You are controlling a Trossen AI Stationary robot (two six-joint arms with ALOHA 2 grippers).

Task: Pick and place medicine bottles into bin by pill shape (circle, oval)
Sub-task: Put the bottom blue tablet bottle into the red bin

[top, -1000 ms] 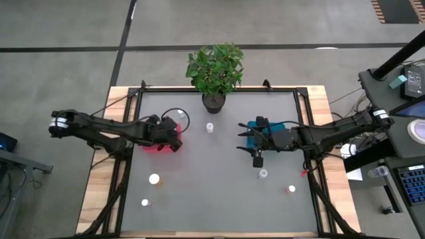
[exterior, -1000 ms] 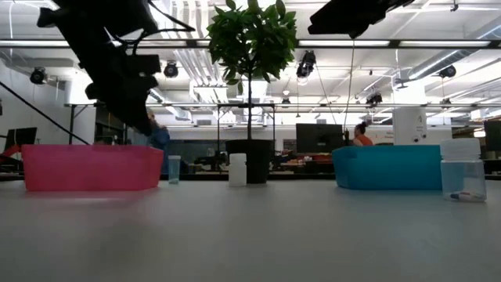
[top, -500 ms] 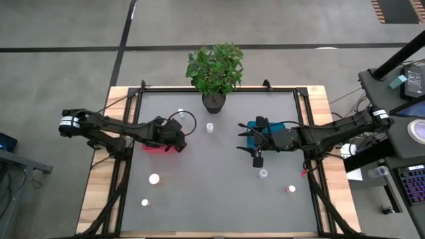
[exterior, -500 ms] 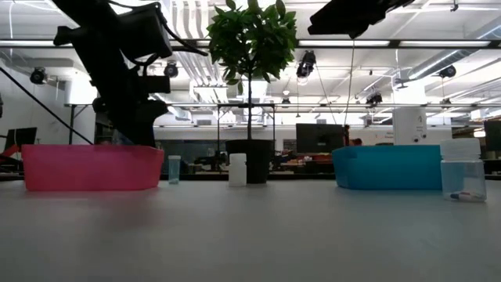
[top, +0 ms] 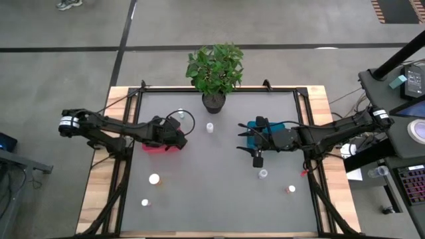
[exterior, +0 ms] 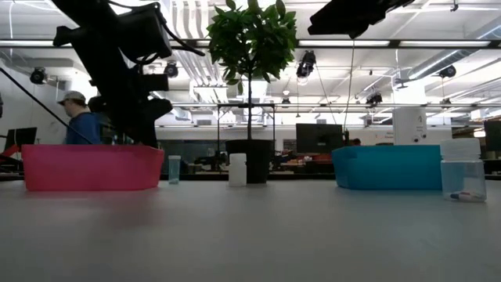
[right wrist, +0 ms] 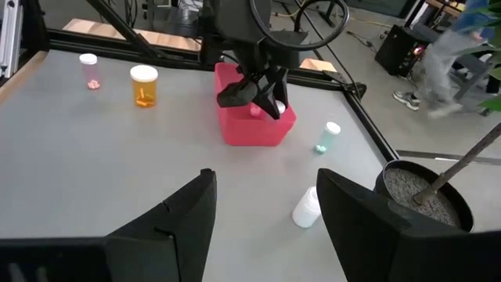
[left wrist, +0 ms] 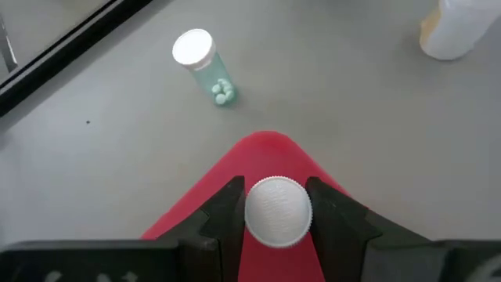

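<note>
My left gripper is shut on a medicine bottle with a white cap and reaches down into the red bin at the table's left; the low view shows it dipping behind the bin's rim. My right gripper hangs open and holds nothing, above the teal bin at the right. A bottle of green pills and a white bottle stand on the table past the red bin. An orange bottle and a small pink-pill bottle stand near the left front. My left gripper pinches the bottle between its two fingers, one on each side of the white cap's rim. The fingers slant down from the table's left. The cap's top faces the wrist camera and hides the bottle's body. The bottle sits over the red bin's inside.
A black plant pot stands at the far middle. Two more bottles stand at the right front, one of them a clear bottle in the low view. A person walks in the room behind the table.
My left gripper has gone down toward the red bin with the bottle, tipping a little, and then kept still. Its tips now sit behind the bin's rim in the low view. A person has come into view in the room behind.
</note>
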